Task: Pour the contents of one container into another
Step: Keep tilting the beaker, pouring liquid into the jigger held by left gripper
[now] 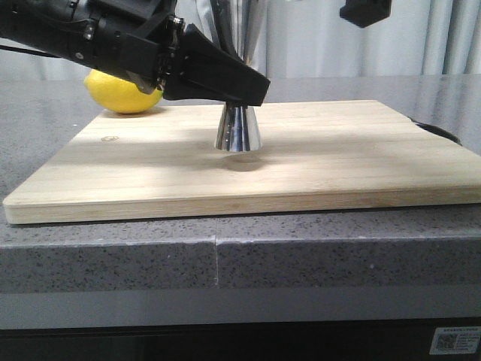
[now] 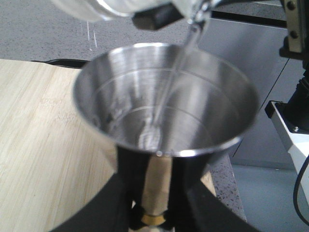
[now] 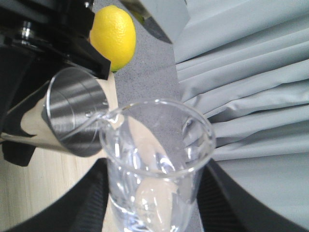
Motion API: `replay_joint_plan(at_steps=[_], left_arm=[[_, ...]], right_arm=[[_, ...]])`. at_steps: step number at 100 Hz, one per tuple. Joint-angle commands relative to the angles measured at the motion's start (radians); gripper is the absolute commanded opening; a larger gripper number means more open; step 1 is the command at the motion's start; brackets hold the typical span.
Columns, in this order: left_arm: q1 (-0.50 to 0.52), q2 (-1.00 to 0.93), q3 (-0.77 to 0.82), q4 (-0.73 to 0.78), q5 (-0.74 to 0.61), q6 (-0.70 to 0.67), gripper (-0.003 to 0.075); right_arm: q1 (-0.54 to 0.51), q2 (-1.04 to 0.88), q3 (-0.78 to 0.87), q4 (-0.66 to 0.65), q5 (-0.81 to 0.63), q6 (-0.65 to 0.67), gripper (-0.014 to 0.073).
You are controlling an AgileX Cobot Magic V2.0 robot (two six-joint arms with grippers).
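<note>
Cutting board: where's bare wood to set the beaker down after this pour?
Right of the jigger, the cutting board is bare to its right edge. The front strip is bare too. Crowded: back-left, where the left gripper holds the jigger near the lemon.

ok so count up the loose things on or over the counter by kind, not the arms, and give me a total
Steel measuring cups: 1, the jigger, held by the left gripper
Glass cups: 1, the beaker, held by the right gripper and pouring into the jigger
Lemons: 1, the lemon
Wooden boards: 1, the cutting board
Black things: 1, at the cutting board's right edge
Total: 5
</note>
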State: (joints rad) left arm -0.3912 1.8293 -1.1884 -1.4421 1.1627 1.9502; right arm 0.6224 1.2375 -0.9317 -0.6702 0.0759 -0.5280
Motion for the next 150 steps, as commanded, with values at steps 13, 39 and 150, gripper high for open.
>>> replay_joint_plan(at_steps=[13,39,150], left_arm=[[-0.011,-0.057,-0.028,-0.076,0.106,-0.01,-0.0019],[-0.011,-0.057,-0.028,-0.076,0.106,-0.01,-0.0019],[-0.011,-0.057,-0.028,-0.076,0.106,-0.01,-0.0019]], right_arm=[[-0.001,-0.023,-0.038,-0.027,-0.068,-0.005,0.0163],[-0.001,-0.023,-0.038,-0.045,-0.068,-0.005,0.0163],[-0.001,-0.023,-0.038,-0.149,-0.068,-0.005,0.0163]])
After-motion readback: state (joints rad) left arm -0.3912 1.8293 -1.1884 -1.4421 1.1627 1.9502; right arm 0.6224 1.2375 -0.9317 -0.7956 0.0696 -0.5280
